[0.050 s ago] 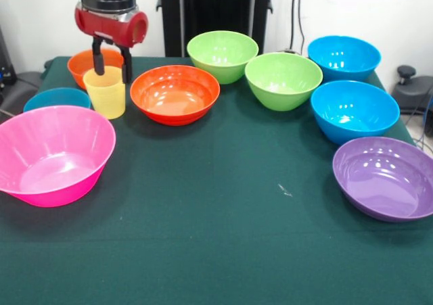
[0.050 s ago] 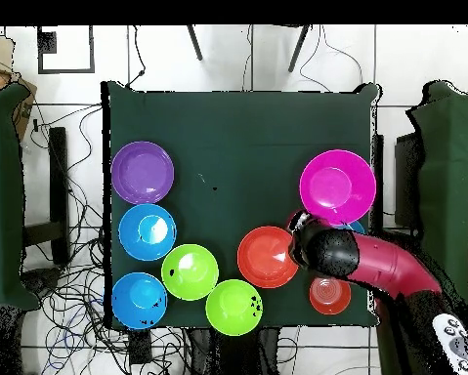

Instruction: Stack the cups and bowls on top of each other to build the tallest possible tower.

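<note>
One pale-yellow tumbler (image 1: pixel 106 92) stands upright on the green surface (image 1: pixel 223 210) at the far left, its long axis vertical and its mouth facing up. The gripper (image 1: pixel 112 58) is directly above it, jaws pointing straight down. One black finger (image 1: pixel 99 57) descends over the tumbler's far rim; the other descends beside its right wall. The jaws are fully open across the rim, but contact cannot be confirmed, nor whether the cup is clear of the surface.

Judgement: the coming move depends on this vertical alignment, since the tumbler lies straight below the jaws.

Surrounding items:
- Small orange bowl (image 1: pixel 86 61) just behind the tumbler.
- Wide orange bowl (image 1: pixel 175 93) just to its right.
- Blue bowl (image 1: pixel 57 99) to its left, partly hidden by the large pink bowl (image 1: pixel 53 155) nearer the camera.
- Two lime green bowls (image 1: pixel 222 55) (image 1: pixel 283 80), two further blue bowls (image 1: pixel 344 57) (image 1: pixel 354 110) and a purple bowl (image 1: pixel 384 177) to the right, well apart.

No tower is built yet.
</note>
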Tool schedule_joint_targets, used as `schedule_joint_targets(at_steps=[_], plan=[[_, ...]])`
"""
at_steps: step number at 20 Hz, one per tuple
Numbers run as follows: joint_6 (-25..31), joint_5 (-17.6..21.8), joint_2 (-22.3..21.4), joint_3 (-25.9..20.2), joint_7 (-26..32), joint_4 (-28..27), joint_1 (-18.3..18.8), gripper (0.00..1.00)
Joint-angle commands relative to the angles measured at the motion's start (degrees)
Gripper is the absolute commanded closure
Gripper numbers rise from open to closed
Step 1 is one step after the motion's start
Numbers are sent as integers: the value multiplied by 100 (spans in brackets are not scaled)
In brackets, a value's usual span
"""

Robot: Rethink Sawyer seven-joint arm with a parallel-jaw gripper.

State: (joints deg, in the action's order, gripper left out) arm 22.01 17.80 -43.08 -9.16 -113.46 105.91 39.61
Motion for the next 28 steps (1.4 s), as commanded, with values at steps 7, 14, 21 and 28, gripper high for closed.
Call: schedule_joint_targets(at_steps=[7, 14, 21, 28], plan=[[-103, -665, 378, 302, -1154, -257, -428, 0], [76, -679, 320, 822, -1197, -323, -805, 0], [-87, -746, 479, 1175, -1259, -430, -1028, 0], [-151, -896, 535, 1378, -1182, -457, -1121, 0]])
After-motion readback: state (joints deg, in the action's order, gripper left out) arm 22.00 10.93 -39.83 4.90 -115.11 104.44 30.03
